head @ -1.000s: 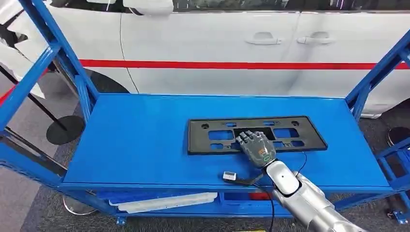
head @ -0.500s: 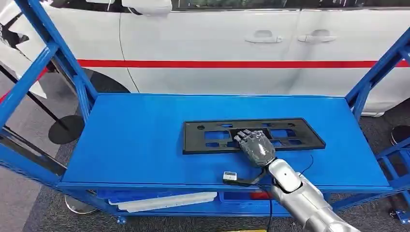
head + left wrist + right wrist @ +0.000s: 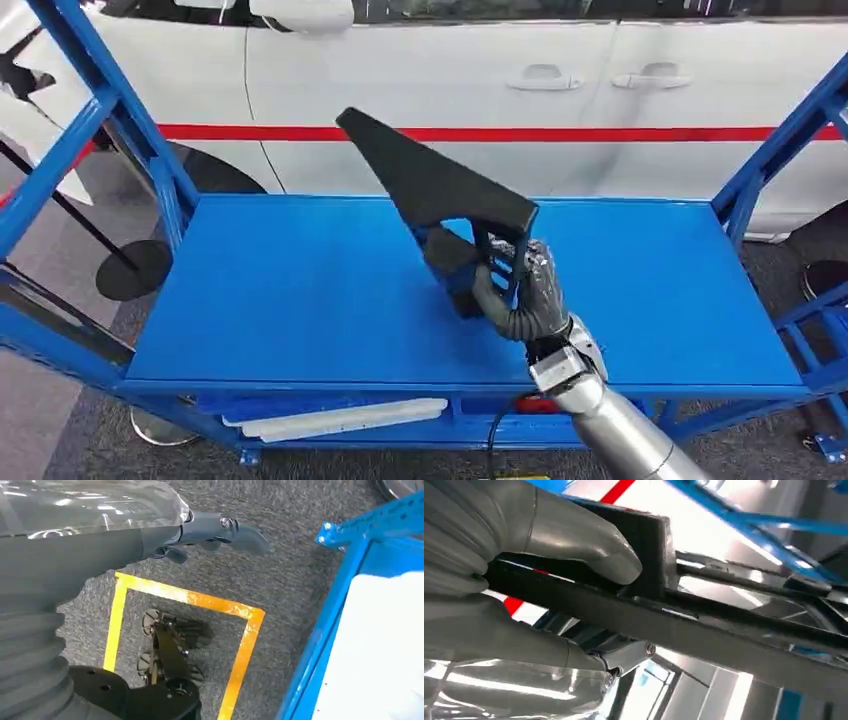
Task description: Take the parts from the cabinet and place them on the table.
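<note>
The black licence-plate bracket [image 3: 440, 200] is gripped near the middle of its long side by the right hand [image 3: 528, 290], its long axis rising up and away leftward above the blue shelf [image 3: 280, 290], while the left hand [image 3: 210, 535] hangs empty, fingers apart.
</note>
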